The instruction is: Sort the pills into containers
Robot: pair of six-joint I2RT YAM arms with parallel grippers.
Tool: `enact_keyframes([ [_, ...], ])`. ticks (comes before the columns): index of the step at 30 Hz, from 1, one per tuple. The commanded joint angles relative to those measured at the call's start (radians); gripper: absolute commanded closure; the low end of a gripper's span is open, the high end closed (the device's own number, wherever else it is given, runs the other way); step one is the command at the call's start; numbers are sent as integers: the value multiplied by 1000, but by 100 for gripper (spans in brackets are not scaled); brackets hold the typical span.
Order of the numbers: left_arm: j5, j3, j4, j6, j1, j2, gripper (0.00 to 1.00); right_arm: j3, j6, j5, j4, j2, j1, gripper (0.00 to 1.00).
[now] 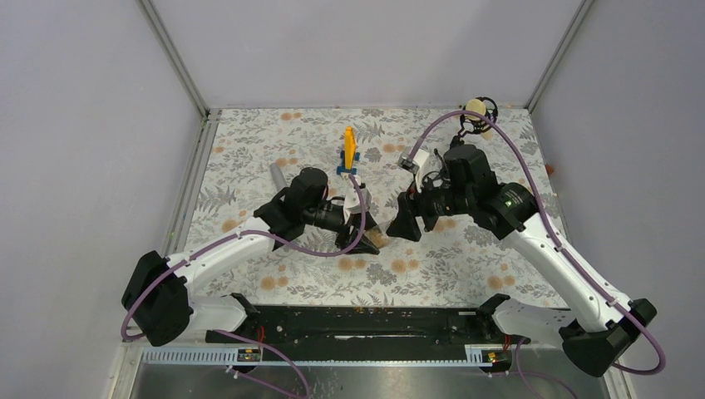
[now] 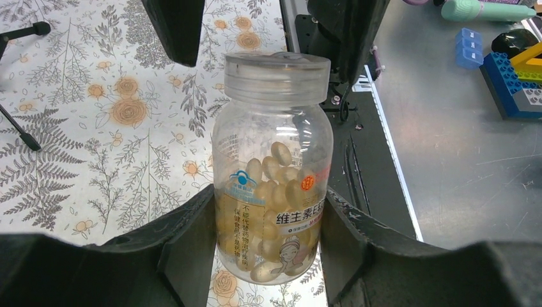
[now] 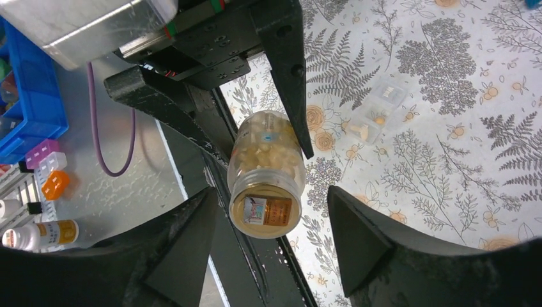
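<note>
A see-through jar point(image 2: 271, 192) with a clear lid holds pale yellow softgel pills; it looks amber-tan in the top view point(image 1: 375, 239). My left gripper point(image 2: 268, 192) is shut on its lower body and holds it above the floral table, also in the top view point(image 1: 366, 233). My right gripper point(image 3: 271, 190) is open, its fingers on either side of the jar's lid point(image 3: 265, 208) with gaps on both sides. It faces the left gripper in the top view point(image 1: 406, 223).
A small clear compartment box point(image 3: 377, 112) with pills lies on the table beyond the jar. An orange piece on a blue base point(image 1: 349, 150), a grey tube point(image 1: 276, 176) and a microphone stand point(image 1: 478, 112) stand further back. The black rail point(image 1: 366, 320) runs along the near edge.
</note>
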Motion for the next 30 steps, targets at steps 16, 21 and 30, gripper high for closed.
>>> enact_keyframes([
  [16,-267,-45,143,-19,-4,-102,100,-123,666,393,227,-6,47,76],
  [21,-287,-66,169,-40,-5,-117,100,-176,746,452,343,-90,46,34],
  [30,-230,-26,106,-25,-5,-116,100,-84,255,118,189,-79,45,10],
])
